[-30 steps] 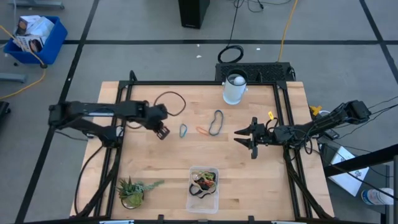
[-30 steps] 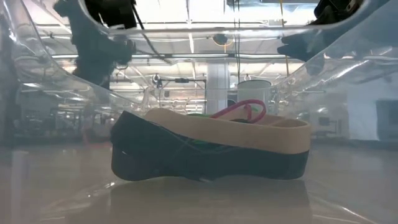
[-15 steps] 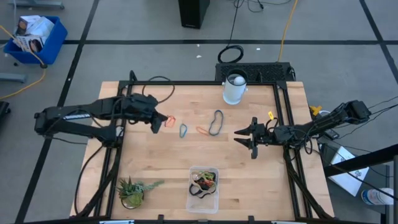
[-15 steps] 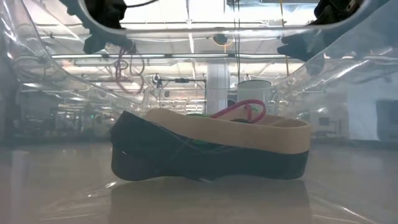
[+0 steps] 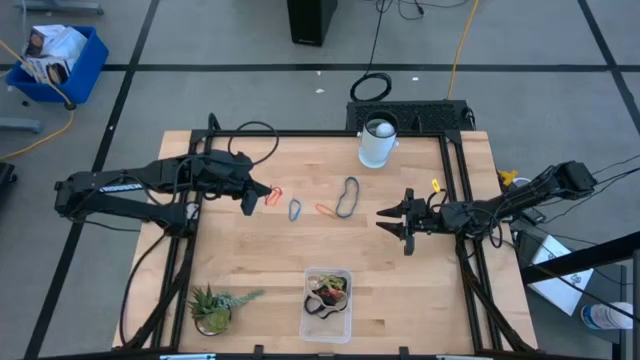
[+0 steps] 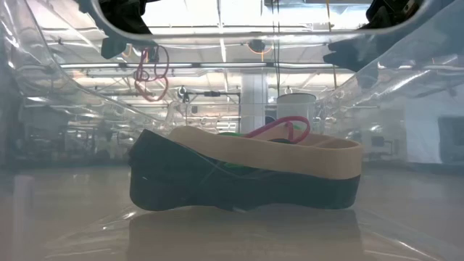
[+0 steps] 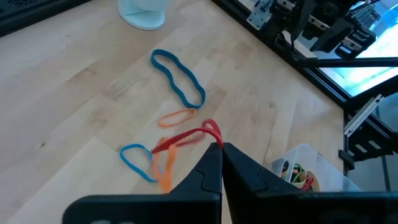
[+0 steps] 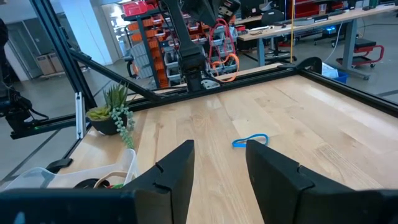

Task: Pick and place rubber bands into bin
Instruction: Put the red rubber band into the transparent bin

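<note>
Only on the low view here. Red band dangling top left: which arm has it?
Observer: The left gripper. It is shut on the red band, which hangs clear of the table.
Operator: Any bands loose on the table?
Observer: Three, mid-table: a long blue band, an orange band and a small blue band.
Operator: Right arm?
Observer: The right gripper is open and empty, over the table's right side, pointing toward those bands.
</note>
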You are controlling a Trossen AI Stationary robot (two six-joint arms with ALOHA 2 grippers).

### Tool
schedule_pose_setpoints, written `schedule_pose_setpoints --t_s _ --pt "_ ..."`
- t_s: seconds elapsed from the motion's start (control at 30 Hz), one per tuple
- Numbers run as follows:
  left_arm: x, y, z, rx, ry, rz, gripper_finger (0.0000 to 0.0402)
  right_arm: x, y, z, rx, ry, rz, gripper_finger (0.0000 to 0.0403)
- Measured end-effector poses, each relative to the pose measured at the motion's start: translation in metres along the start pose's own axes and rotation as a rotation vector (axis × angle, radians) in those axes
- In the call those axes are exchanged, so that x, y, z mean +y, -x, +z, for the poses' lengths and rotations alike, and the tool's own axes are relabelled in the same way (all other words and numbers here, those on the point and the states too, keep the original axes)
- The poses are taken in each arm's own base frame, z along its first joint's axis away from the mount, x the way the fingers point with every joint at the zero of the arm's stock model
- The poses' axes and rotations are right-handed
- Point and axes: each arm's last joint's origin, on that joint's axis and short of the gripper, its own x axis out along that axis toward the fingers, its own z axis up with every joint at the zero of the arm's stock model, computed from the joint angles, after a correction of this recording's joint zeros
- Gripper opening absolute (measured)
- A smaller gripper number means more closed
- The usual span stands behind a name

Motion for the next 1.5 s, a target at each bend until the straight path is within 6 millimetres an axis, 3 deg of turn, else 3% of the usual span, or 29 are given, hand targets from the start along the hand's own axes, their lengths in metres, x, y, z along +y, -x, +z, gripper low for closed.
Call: schedule_pose_setpoints --t_s 1.3,1.4,1.5 --pt "0.003 0.0 -0.004 0.034 0.005 0.043 0.0004 0.0 0.0 0.0 0.0 0.003 0.0 0.0139" --pt "-0.003 0.001 0.002 -0.001 0.0 -0.06 0.0005 0.0 0.0 0.0 0.0 0.003 0.0 0.0139" --pt "-0.019 0.01 0.014 -0.106 -0.044 -0.301 0.0005 0.0 0.0 0.0 0.0 0.003 0.0 0.0139"
